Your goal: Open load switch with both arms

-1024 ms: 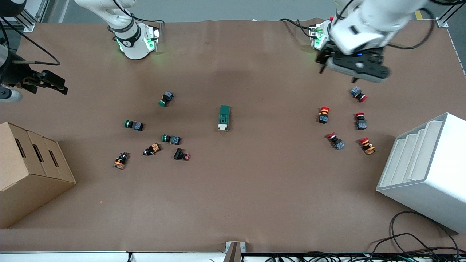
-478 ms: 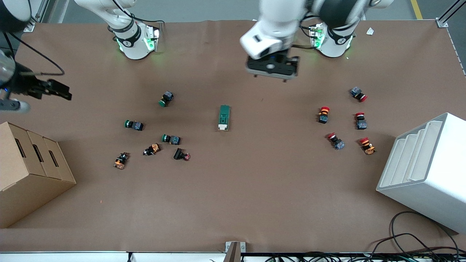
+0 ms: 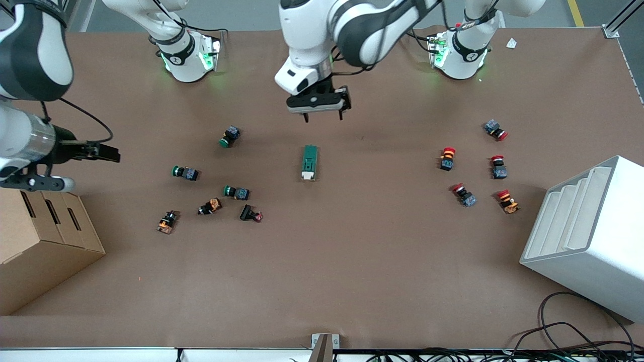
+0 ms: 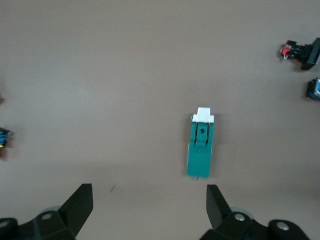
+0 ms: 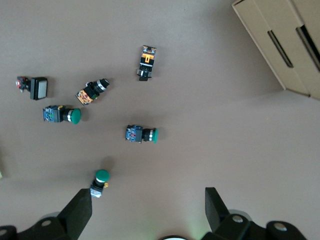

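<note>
Swung in from its own end, the left pincer (image 3: 322, 116), spread wide and empty, is now held over the worktop (image 3: 322, 261) just base-ward of the load switch (image 3: 310, 162), in line with its long axis, while the right pincer (image 3: 108, 152), also spread and empty, is kept well off toward the right arm's end.

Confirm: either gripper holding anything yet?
No. The left gripper is open over bare table near the load switch; the right gripper is open, empty.

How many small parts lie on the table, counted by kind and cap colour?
Load switch: 1
Green buttons: 3
Red buttons: 5
Other buttons, orange or black: 3
Total: 12
</note>
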Action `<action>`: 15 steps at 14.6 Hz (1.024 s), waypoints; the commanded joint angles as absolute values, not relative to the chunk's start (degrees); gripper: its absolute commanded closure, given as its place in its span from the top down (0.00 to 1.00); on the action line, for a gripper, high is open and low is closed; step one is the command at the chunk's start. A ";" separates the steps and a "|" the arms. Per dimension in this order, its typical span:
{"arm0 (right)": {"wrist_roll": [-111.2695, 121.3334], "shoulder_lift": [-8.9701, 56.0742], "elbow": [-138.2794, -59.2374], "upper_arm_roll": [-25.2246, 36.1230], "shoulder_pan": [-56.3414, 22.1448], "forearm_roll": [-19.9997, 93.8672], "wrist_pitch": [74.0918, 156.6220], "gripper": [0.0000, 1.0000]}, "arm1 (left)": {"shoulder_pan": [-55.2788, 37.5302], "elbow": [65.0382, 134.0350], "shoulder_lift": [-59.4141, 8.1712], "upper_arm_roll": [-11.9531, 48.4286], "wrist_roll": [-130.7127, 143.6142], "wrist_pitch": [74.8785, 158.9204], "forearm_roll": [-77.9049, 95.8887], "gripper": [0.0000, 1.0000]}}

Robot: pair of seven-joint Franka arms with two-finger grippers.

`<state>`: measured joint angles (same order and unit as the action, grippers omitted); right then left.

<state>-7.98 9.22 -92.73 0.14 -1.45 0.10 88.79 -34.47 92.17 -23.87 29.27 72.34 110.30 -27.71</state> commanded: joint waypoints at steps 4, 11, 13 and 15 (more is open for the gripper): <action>-33.88 17.74 -91.76 0.09 -12.99 0.79 95.08 1.00 | -41.04 93.78 -33.03 29.27 98.05 115.49 -49.71 1.00; -60.61 28.29 -91.32 0.09 -23.54 8.44 107.12 1.00 | -44.21 99.74 -40.08 29.27 122.24 117.42 -75.30 1.00; -65.11 31.36 -91.32 0.09 -25.48 8.61 110.37 1.00 | -44.30 101.86 -40.69 29.27 128.20 117.68 -80.40 1.00; -72.20 34.87 -90.36 0.09 -27.15 11.50 112.58 1.00 | -44.91 103.52 -42.44 29.18 134.09 117.69 -87.15 1.00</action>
